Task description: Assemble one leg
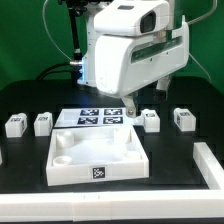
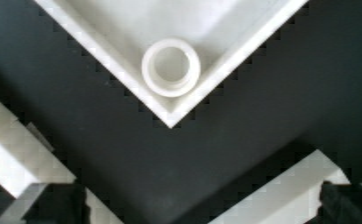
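- The gripper point(image 2: 187, 198) is spread wide. In the wrist view its two dark fingertips point(image 2: 50, 204) sit far apart, and the black table point(image 1: 170, 165) and white rails show between them.
- In the exterior view the white arm point(image 1: 130, 50) fills the upper centre and right of the frame. Its lower end hangs off the near right corner of the white panel point(image 1: 75, 172).
- The wrist view looks straight down on one corner of that panel, with its round socket point(image 2: 171, 66) in plain sight.
- The panel lies flat on the table at lower centre of the exterior frame, and its front wall carries a marker tag.
- The marker board point(image 1: 90, 116) lies just behind the panel, at mid-frame.
- Four legs stand on the table in a row across the middle of the exterior frame, all apart from the gripper:
  - the left-edge leg point(image 1: 15, 124) and the inner-left leg point(image 1: 42, 122) are left of the marker board;
  - the inner-right leg point(image 1: 150, 120) stands just right of the arm's lower end;
  - the right-edge leg point(image 1: 183, 119) is farther right.
- A white rail point(image 1: 210, 170) runs along the lower right of the frame.
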